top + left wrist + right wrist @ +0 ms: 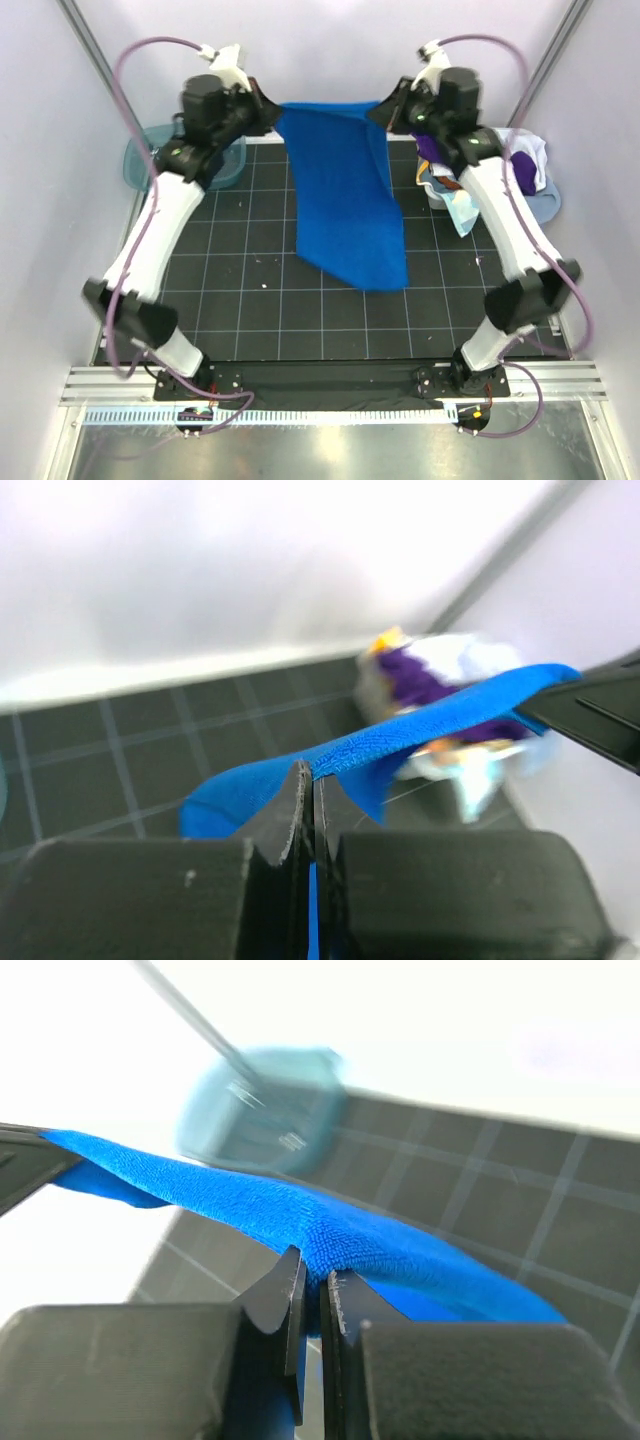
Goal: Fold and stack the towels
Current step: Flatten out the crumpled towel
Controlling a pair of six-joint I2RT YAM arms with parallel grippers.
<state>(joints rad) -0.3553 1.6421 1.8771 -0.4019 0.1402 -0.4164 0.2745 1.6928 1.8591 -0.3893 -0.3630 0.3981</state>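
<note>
Left claw (262,108), right claw (388,108) clamped on blue towel (345,200) far corners; long axis hangs nearward, equally close to both

High rear overview; close, opposed wrist views along one blue towel (345,200)

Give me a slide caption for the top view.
Left end effector and right end effector stretch a blue towel between them.
</note>
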